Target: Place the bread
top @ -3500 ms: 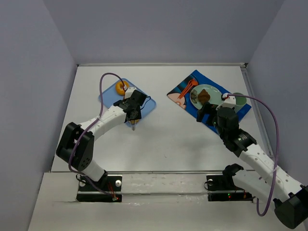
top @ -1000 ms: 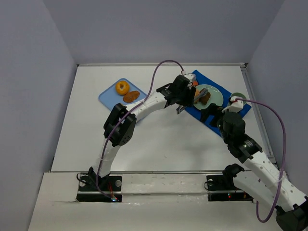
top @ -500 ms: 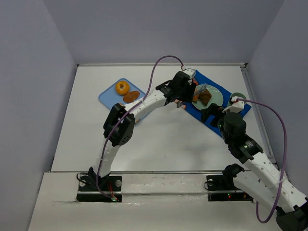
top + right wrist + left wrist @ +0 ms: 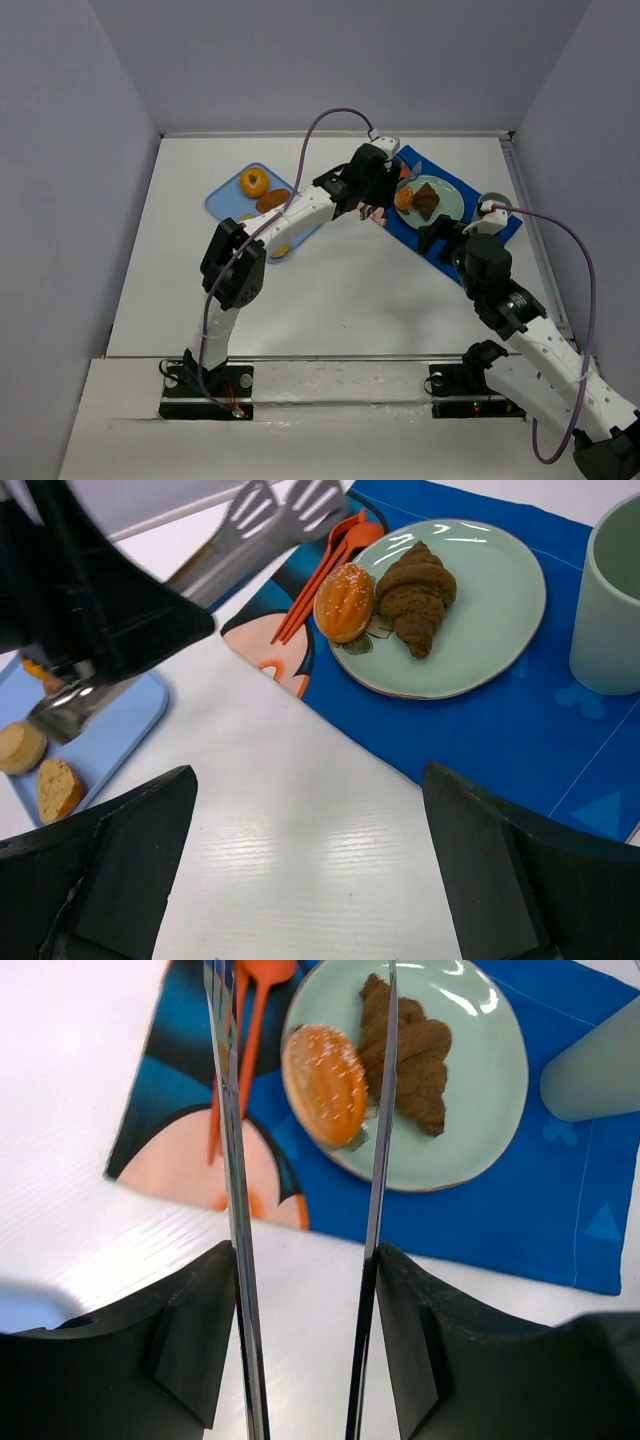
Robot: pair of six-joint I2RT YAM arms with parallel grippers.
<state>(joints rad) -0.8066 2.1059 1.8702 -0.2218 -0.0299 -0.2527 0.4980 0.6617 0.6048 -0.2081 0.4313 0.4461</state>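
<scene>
Over the left rim of the pale green plate (image 4: 490,1070), the left tool (image 4: 305,1255) is clamped on the handles of a pair of metal tongs (image 4: 230,1160), squeezing them only partway. The slotted tong ends stand apart; in the right wrist view they hang up and to the left of the plate, clear of the food.

The bread (image 4: 325,1085) lies on the plate at its left edge, partly over the rim. It is a small oval bun, golden orange with a glossy, finely ribbed top. It touches the dark brown croissant (image 4: 410,1060) that sits nearer the plate's middle.

Under the plate lies a blue printed placemat (image 4: 480,1220), with orange cutlery (image 4: 245,1020) just left of the plate and a pale green cup (image 4: 595,1070) to its right.

Nearer the arm bases than the plate, the right tool (image 4: 310,780) hangs over the white tabletop (image 4: 300,860) with its fingers spread wide and nothing between them.
</scene>
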